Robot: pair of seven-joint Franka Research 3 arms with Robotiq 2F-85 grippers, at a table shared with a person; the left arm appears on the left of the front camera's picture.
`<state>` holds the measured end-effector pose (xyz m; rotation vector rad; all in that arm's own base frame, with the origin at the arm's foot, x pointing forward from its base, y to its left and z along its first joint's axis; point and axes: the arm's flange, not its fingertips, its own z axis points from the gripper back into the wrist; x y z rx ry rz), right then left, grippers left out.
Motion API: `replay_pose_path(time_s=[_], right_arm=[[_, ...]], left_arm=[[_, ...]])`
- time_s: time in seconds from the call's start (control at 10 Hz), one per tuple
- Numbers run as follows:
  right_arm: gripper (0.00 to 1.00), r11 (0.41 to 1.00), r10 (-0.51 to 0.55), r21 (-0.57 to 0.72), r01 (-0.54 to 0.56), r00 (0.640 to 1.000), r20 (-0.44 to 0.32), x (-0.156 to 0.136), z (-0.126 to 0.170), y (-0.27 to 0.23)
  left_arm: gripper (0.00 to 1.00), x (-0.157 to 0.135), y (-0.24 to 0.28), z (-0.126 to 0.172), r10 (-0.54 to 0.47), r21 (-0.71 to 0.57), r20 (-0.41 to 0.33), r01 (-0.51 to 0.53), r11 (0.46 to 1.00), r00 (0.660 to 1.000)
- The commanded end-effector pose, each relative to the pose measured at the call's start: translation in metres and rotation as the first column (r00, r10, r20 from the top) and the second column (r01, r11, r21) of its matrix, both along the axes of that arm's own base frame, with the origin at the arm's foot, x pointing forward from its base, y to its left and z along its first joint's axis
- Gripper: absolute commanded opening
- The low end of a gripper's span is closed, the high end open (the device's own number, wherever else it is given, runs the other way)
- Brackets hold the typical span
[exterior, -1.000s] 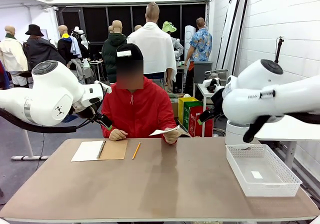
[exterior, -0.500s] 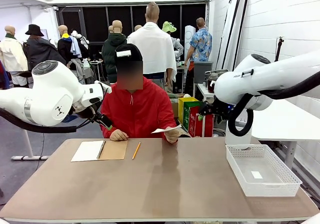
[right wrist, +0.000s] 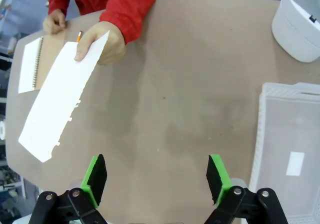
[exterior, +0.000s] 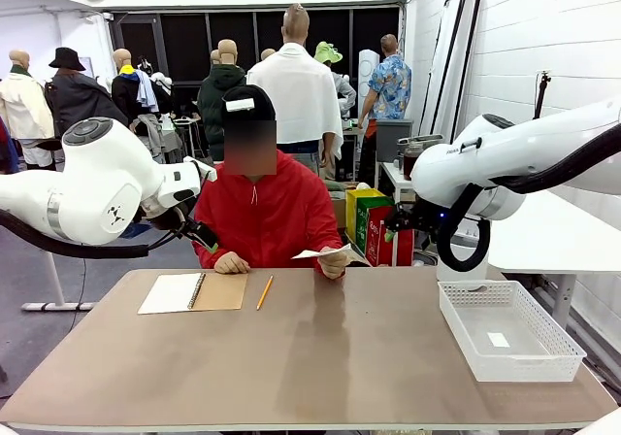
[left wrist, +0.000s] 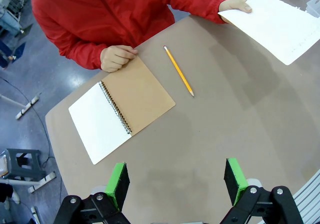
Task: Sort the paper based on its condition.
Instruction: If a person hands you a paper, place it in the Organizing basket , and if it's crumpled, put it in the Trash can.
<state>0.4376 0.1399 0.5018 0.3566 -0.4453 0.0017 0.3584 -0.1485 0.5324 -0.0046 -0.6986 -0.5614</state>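
Paper [exterior: 320,254] is a single white sheet, held a little above the far edge of the tabletop [exterior: 340,357], about midway along it. The person's hand [exterior: 333,263] pinches it at one corner. In the right wrist view the sheet [right wrist: 62,96] slopes away from those fingers [right wrist: 107,41] over bare tabletop, and one long edge is ragged with small torn notches.

The robot's left hand [left wrist: 176,181] hangs high over the left part of the tabletop. Its green-padded fingers are spread wide with nothing between them. The robot's right hand [right wrist: 155,176] is likewise raised above the right part of the tabletop, spread as wide, gripping nothing and well apart from the sheet.

A spiral notebook [exterior: 194,291] lies open near the far left corner, with a white page on the left and its brown cover on the right. The person's other hand, a loose fist [exterior: 230,262], rests at its far edge. A yellow pencil [exterior: 264,292] lies just beside the notebook's right side, between it and the held sheet.

A white mesh tray [exterior: 524,367] sits along the right edge, with one small white slip [exterior: 498,339] on its floor.
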Motion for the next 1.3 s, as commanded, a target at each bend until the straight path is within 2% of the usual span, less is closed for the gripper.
replay_pose_path(time_s=[0.0,0.1,0.2,0.3,0.5,0.8,1.0,1.2], right_arm=[[1.0,1.0,-0.004,0.029,0.004,1.0,-0.008,0.0,0.001,-0.002],[1.0,1.0,0.0,0.0,0.0,1.0,0.0,0.0,0.0,0.0],[1.0,0.996,-0.044,0.075,0.05,0.996,-0.076,0.006,-0.001,0.005],[1.0,0.98,-0.072,0.169,0.105,0.979,-0.193,0.019,-0.007,0.01],[1.0,0.938,-0.088,0.298,0.178,0.953,-0.291,0.038,-0.015,0.009],[1.0,0.84,-0.07,0.458,0.289,0.897,-0.436,0.065,-0.034,0.002],[1.0,0.758,-0.103,0.526,0.386,0.867,-0.488,0.074,-0.053,0.001],[1.0,0.685,-0.032,0.589,0.429,0.825,-0.564,0.08,-0.071,0.003]], left_arm=[[1.0,0.0,0.0,0.0,-0.003,0.002,-0.002,0.003,1.0,1.0],[1.0,0.0,0.0,0.0,-0.003,0.002,-0.002,0.003,1.0,1.0],[1.0,0.0,0.0,0.0,-0.003,0.002,-0.002,0.003,1.0,1.0],[1.0,0.0,0.0,0.0,-0.003,0.002,-0.002,0.003,1.0,1.0],[1.0,0.0,0.0,0.0,-0.003,0.002,-0.002,0.003,1.0,1.0],[1.0,0.0,0.0,0.0,-0.003,0.002,-0.002,0.003,1.0,1.0],[1.0,0.0,0.0,0.0,-0.003,0.002,-0.002,0.003,1.0,1.0],[1.0,0.0,0.0,0.0,-0.003,0.002,-0.002,0.003,1.0,1.0]])
